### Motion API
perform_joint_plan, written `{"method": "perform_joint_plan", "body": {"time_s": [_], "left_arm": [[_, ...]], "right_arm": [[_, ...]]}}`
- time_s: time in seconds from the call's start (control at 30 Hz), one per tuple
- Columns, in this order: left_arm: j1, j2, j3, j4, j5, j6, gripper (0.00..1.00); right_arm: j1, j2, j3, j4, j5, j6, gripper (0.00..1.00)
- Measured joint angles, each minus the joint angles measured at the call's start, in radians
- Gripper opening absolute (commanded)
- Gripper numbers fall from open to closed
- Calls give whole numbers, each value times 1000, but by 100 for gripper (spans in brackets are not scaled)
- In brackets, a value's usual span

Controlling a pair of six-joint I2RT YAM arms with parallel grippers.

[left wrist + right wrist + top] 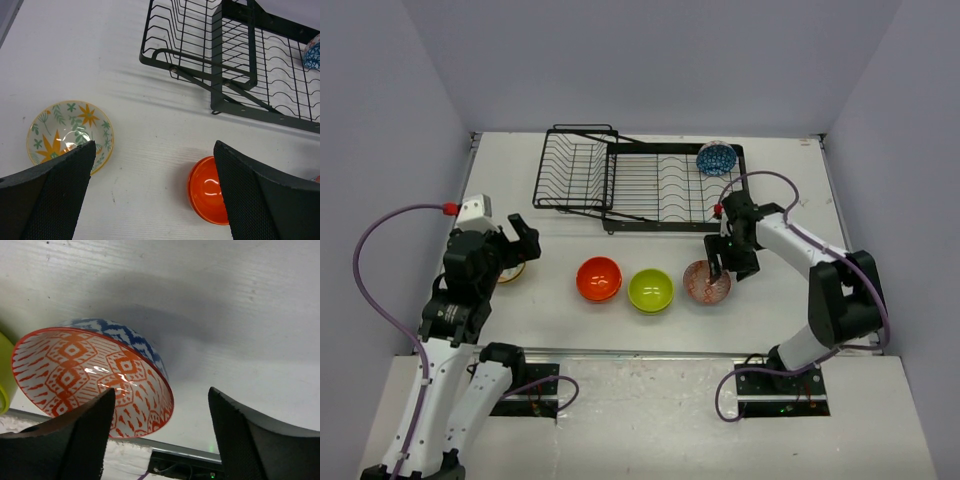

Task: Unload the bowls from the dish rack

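Observation:
The black wire dish rack [655,226] stands at the back, with a blue patterned bowl [716,158] upright in its right corner. Four bowls sit in a row on the table: floral [65,130], orange [599,279], lime green [650,290], and one orange-patterned inside and blue outside [90,375]. My right gripper [730,270] hangs open over that last bowl's right rim. In the right wrist view the rim lies between the open fingers of the right gripper [160,435], one finger over the inside, and neither visibly touches it. My left gripper [152,195] is open and empty above the table between the floral and orange bowls.
The rack's deep basket section [200,45] is on the left and shows nothing in it. The table's metal front edge [190,452] runs just below the patterned bowl. Grey walls close in the table on three sides.

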Motion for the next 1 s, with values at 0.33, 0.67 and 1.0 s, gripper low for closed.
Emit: {"method": "perform_joint_plan", "body": {"time_s": [0.33, 0.67, 1.0], "left_arm": [[0, 40, 0, 0, -21, 0, 100], [0, 213, 90, -49, -114, 0, 100], [0, 204, 95, -44, -97, 5, 100]], "right_arm": [[0, -301, 162, 66, 307, 29, 99], [-9, 6, 278, 748, 406, -598, 99], [-58, 473, 566, 853, 397, -972, 87]]}}
